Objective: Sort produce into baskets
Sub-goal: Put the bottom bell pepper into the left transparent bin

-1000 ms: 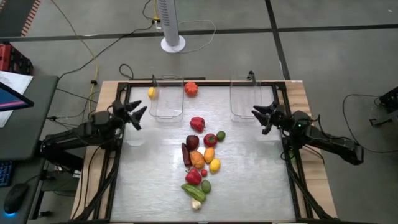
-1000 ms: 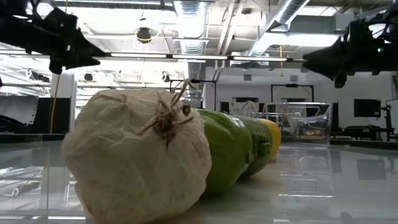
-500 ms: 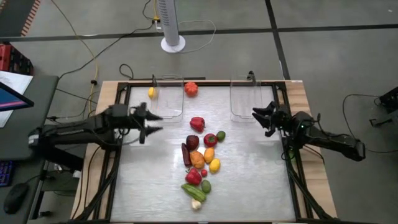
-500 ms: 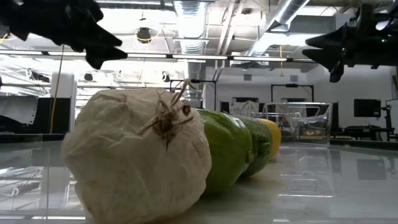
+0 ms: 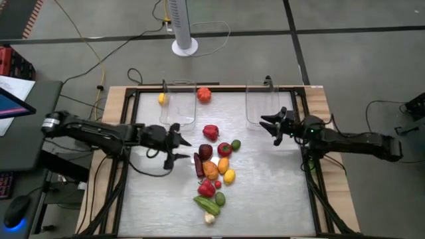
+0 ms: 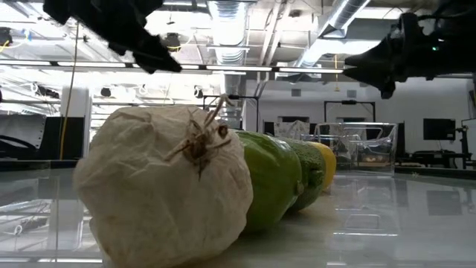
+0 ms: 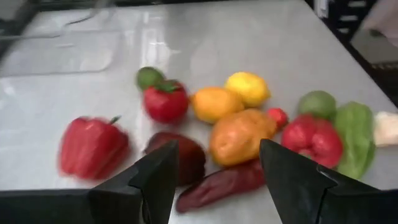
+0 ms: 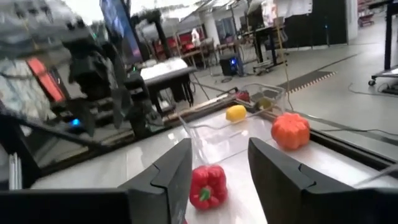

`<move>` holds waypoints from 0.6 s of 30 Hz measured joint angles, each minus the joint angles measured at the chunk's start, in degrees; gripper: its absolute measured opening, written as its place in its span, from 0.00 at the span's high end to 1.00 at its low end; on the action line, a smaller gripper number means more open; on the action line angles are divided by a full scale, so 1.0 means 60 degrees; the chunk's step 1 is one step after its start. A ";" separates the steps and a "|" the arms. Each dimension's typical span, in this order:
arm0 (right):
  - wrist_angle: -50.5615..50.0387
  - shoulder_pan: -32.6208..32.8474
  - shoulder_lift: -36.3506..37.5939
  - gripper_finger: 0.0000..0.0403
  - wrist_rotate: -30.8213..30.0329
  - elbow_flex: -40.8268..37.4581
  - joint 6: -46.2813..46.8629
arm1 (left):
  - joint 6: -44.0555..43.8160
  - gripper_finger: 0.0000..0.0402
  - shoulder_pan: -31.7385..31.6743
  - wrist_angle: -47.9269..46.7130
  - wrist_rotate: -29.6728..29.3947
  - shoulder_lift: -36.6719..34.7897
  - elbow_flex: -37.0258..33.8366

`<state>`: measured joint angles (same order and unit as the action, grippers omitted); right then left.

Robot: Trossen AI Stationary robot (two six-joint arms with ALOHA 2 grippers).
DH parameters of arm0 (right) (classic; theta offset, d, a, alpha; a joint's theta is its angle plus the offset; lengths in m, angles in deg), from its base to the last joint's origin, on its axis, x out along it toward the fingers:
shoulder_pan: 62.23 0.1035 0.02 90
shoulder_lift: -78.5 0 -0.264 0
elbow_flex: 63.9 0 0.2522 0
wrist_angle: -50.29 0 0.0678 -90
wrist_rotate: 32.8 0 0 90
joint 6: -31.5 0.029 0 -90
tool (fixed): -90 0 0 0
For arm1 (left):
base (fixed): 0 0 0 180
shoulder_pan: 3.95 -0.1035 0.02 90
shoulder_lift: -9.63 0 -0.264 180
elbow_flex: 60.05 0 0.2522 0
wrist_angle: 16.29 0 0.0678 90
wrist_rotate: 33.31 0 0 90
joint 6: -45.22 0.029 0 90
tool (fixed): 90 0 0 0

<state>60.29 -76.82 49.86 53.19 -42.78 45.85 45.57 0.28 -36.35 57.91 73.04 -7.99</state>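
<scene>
The left gripper (image 5: 178,147) hung with its fingers spread and empty just left of the produce pile (image 5: 214,171) at the centre of the high view, aimed at the dark maroon piece (image 7: 180,160) and the red pepper (image 7: 93,144) beside it. The right gripper (image 5: 271,125), also spread and holding nothing, hovered just below the right basket (image 5: 260,104) in the upper right. By my judgement the sorting had barely started: both baskets looked empty, the left basket (image 5: 178,103) had only a small yellow piece (image 5: 161,99) and an orange-red one (image 5: 204,95) lying outside it, and nearly all the produce still lay clustered on the worktop (image 5: 265,186). Compared with a second earlier, the left arm had swung from the worktop's left edge in toward the pile, while the right gripper had edged slightly toward the centre.
</scene>
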 joint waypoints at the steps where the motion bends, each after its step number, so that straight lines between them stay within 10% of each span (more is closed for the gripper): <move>1: 0.0009 0.0088 -0.0216 0.50 -0.0106 0.0121 -0.0108 | 0.0036 0.48 0.0095 -0.0141 0.0010 0.0268 0.0207; 18: 0.0984 0.1046 -0.2942 0.27 -0.1603 0.0597 -0.0405 | -0.0105 0.32 0.2221 0.0180 -0.0190 0.3911 0.2275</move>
<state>66.19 -70.55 32.20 43.58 -39.20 43.42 44.94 13.61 -35.27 56.77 96.51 5.66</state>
